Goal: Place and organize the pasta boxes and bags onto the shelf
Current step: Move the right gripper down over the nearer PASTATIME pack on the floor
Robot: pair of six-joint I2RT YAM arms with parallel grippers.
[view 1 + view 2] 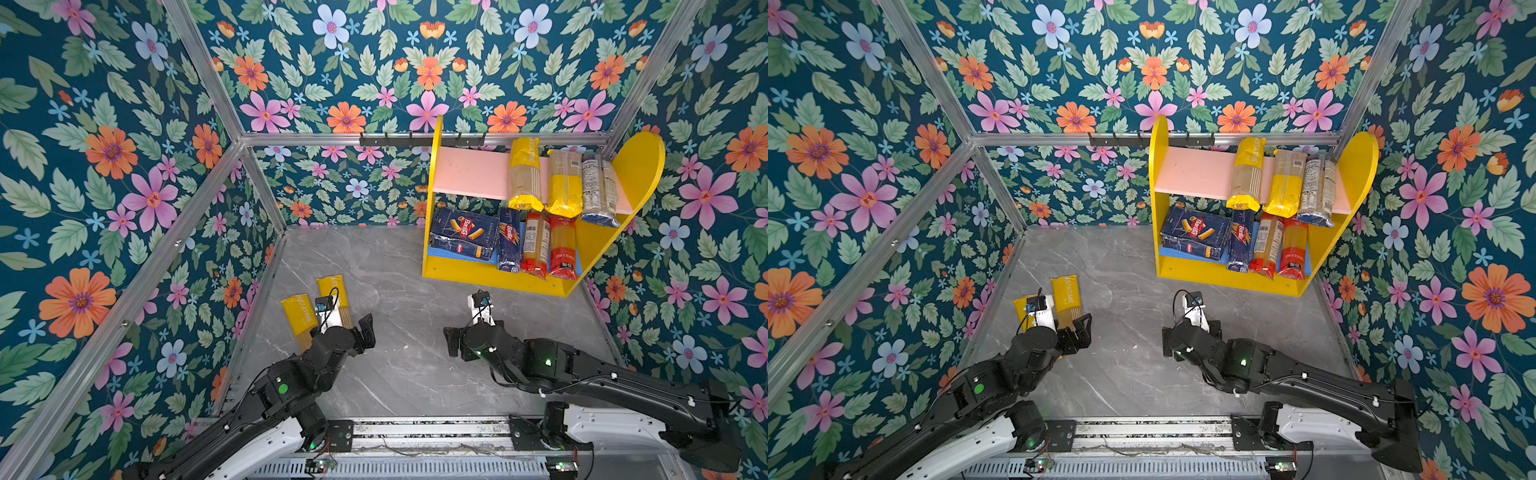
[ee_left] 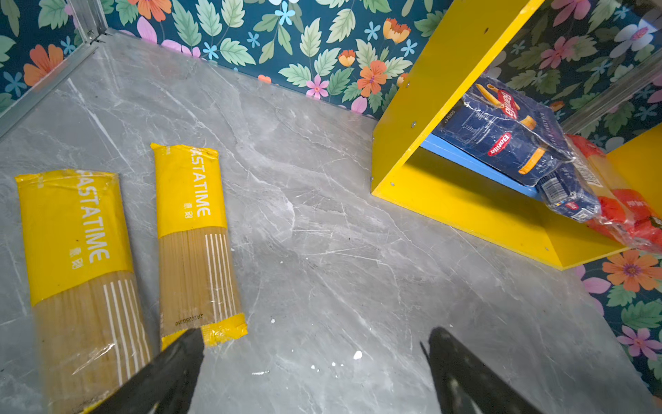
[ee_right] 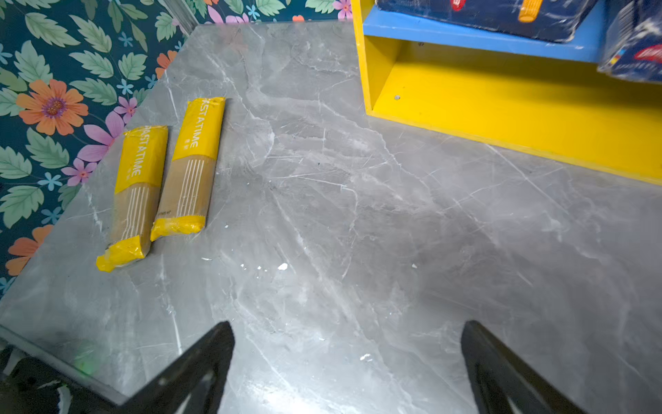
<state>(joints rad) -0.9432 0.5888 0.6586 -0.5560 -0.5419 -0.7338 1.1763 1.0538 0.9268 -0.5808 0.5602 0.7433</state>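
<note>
- Two yellow bags (image 2: pixel 193 233) lie flat on the grey marbled tabletop (image 1: pixel 399 374), well apart from the shelf (image 1: pixel 478 276), likely awaiting pickup.
- Boxes (image 1: pixel 463 239) and other bags (image 1: pixel 525 174) fill the shelf, grouped by kind.
- Left pincer (image 2: pixel 315 337), far from the shelf beside the loose bags, and right pincer (image 3: pixel 347 326), nearer it, both gape wide, empty.
- Floral walls (image 1: pixel 124 166) enclose everything.

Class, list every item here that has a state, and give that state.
left gripper, open, empty
right gripper, open, empty
table bags, lying flat, unshelved
wide box, flat on blue board
narrow box, on blue board, overhanging
red-ended bags, on blue board, overhanging
upper bags, on pink board, overhanging
</note>
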